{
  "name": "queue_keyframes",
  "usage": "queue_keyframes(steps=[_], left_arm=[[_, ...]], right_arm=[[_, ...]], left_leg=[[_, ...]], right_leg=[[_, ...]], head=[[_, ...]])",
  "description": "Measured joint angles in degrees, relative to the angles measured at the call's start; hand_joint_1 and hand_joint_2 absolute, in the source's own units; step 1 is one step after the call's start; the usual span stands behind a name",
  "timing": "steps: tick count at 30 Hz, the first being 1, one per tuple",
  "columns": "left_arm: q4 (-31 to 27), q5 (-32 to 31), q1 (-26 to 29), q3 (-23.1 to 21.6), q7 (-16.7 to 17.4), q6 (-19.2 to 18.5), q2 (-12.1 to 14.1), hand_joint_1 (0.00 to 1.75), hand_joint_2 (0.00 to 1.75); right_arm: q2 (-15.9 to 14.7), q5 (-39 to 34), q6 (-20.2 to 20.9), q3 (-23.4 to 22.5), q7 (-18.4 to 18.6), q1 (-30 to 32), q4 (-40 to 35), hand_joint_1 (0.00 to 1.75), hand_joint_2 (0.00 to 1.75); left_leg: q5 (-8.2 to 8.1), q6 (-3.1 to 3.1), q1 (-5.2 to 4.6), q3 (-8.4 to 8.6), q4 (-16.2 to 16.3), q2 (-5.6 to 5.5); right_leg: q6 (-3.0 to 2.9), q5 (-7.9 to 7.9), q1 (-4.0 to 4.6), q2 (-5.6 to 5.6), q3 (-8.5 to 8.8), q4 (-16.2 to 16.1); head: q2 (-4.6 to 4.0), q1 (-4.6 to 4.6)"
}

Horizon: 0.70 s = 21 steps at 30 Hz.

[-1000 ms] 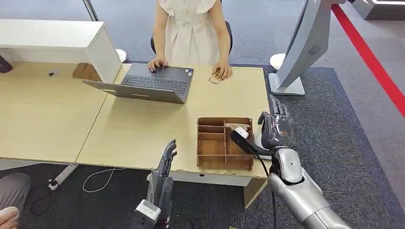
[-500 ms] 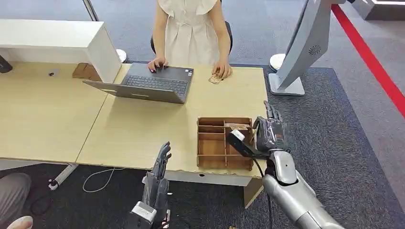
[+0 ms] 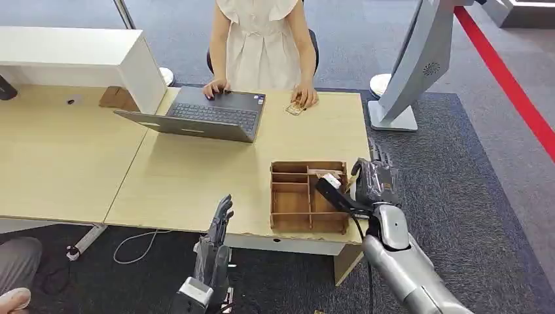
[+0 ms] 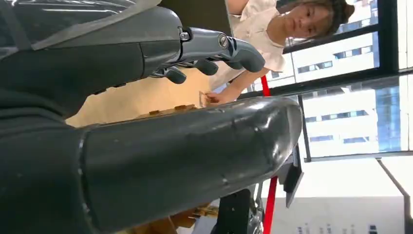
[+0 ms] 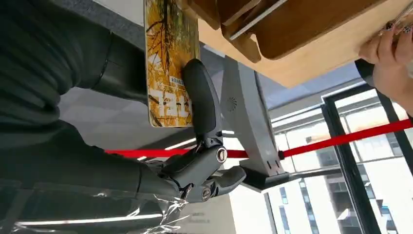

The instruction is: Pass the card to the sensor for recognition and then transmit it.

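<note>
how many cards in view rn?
2. A yellow printed card held in the right hand, beside the brown wooden divided tray. A small tan card under the person's hand by the grey laptop. More may be hidden in the tray.

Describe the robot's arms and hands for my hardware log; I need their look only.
Both arms are smooth silver shells. The right hand is dark grey under a clear plastic wrap, with metal-grey fingers and silver pivot screws; a black cable runs along its wrist past a black wrist camera. The left hand is dark grey with slim fingers and a white wrist block.
</note>
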Motion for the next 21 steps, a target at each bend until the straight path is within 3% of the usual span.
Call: queue_keyframes(steps=[9, 21], left_arm=[[0.07, 1.20, -0.13, -0.22, -0.74, 0.02, 0.07, 0.00, 0.00], [0.68, 2.93, -1.43, -1.68, -1.57, 0.00, 0.15, 0.00, 0.00]], right_arm=[[-0.46, 1.01, -0.02, -0.94, 1.82, 0.01, -3.35, 1.75, 1.75], [-3.61, 1.27, 0.57, -1.86, 5.18, -0.79, -12.81, 1.75, 1.75]], left_leg=[[0.00, 0.00, -0.01, 0.00, 0.00, 0.01], [0.00, 0.00, -0.02, 0.02, 0.00, 0.01]], right_leg=[[0.00, 0.00, -0.01, 0.00, -0.02, -0.01], [0.00, 0.00, -0.01, 0.00, -0.02, -0.01]], head=[[0.00, 0.00], [0.00, -0.02]])
